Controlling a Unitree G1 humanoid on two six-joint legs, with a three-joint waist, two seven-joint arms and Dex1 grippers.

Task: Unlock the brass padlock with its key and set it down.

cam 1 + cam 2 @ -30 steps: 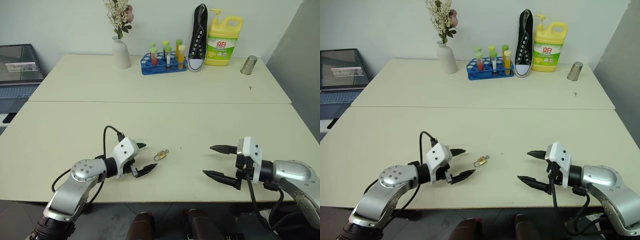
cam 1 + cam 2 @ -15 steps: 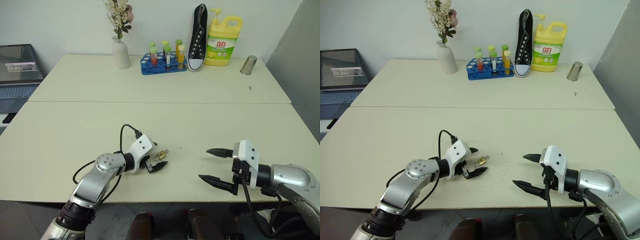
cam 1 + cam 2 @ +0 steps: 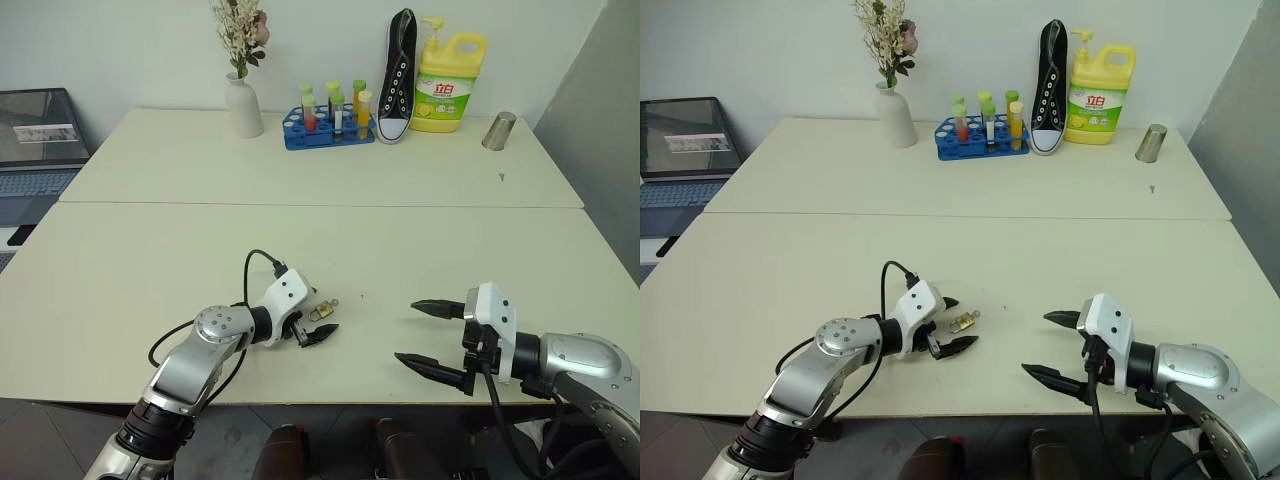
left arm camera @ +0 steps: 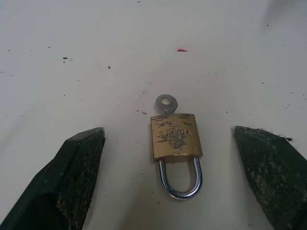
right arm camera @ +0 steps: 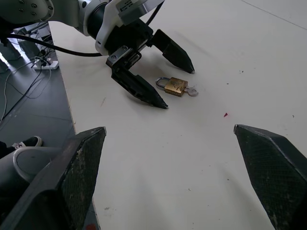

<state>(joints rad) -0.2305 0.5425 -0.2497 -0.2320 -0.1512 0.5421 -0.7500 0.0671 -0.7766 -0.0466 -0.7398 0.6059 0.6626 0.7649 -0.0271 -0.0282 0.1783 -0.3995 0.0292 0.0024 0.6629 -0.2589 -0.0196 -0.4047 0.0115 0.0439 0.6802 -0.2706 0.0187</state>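
Brass is the landmark: the brass padlock lies flat on the cream surface, near its front edge. Going left to right from there, the left pincer sits right at the padlock with its fingers spread wide, one tip on each side and neither touching it; in the left wrist view the padlock lies midway between the two dark fingertips, its silvery shackle pointing back toward the pincer. The key sticks out of the far end of the body, away from the shackle. Well to the right of the padlock, the right pincer hangs above the surface, also spread wide and holding nothing.

The step in hand looks like the first grasp. To do it well, the left pincer should close squarely on the brass body's flat sides, low and centred, leaving the key end free for the right pincer to pinch and turn. Closing off-centre would likely skid or spin so small a thing.

Hard to make out: whether the shackle is latched or already sprung, how deep the key sits, and the worn lettering on the body. The key's blade is hidden inside the lock.
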